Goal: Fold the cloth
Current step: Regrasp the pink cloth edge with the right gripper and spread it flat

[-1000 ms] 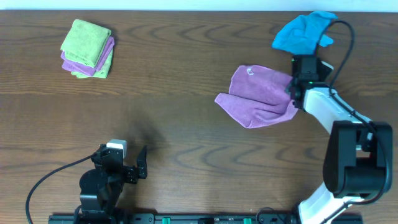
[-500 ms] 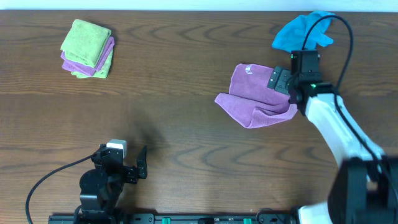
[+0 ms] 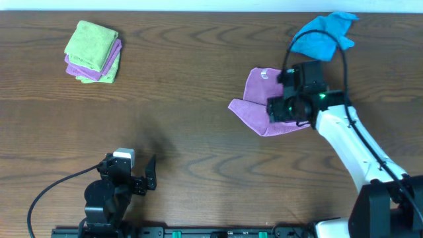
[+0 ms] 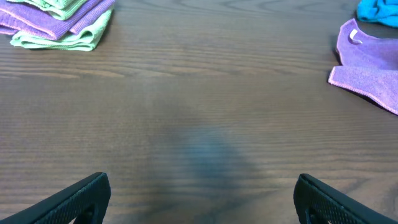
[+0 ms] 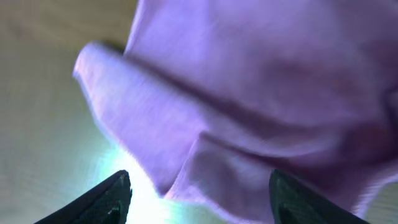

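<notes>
- The cloth [image 3: 254, 106] — purple, rumpled, one edge doubled over — lies right of the middle of the wooden surface [image 3: 198, 99], near a blue cloth [image 3: 322, 36].
- Its small white tag [image 3: 264, 74] is too small to read.
- The right end effector [image 5: 199, 196] hovers over the cloth, fingers spread wide, holding nothing.
- The left end effector [image 4: 199, 199] — also wide — is well apart from the cloth.

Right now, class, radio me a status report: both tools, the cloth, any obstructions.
Left tool open, away from the cloth. Right tool open, close over the cloth, which lies rumpled, partly doubled. Blue cloth nearby, apart.
</notes>
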You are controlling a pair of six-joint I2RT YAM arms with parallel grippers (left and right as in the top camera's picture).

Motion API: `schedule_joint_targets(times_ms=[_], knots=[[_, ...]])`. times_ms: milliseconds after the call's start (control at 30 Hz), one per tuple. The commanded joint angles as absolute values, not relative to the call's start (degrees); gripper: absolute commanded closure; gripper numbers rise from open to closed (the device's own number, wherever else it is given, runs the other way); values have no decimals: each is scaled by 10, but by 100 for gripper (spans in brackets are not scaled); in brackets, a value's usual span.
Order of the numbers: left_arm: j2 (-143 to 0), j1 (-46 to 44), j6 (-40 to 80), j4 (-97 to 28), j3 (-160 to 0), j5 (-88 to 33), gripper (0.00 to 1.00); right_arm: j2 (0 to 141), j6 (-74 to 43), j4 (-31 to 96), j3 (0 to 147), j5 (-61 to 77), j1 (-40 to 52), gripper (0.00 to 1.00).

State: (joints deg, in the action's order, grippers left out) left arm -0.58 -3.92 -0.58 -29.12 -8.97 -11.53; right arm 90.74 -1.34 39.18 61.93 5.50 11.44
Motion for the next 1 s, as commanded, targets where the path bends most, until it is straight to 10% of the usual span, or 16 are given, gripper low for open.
schedule_joint_targets(times_ms=[0, 467, 633, 967], knots=[[-2, -41, -2, -291, -81, -110, 5, 911, 33, 408, 621, 18, 133, 29], [-2, -41, -2, -291, -81, -110, 5, 985, 110, 429, 616, -60, 140, 39], [-2, -41, -2, -291, -81, -110, 5, 1011, 75, 426, 616, -63, 139, 99], [-2, -41, -2, -291, -81, -110, 5, 979, -91, 514, 618, -18, 153, 99]])
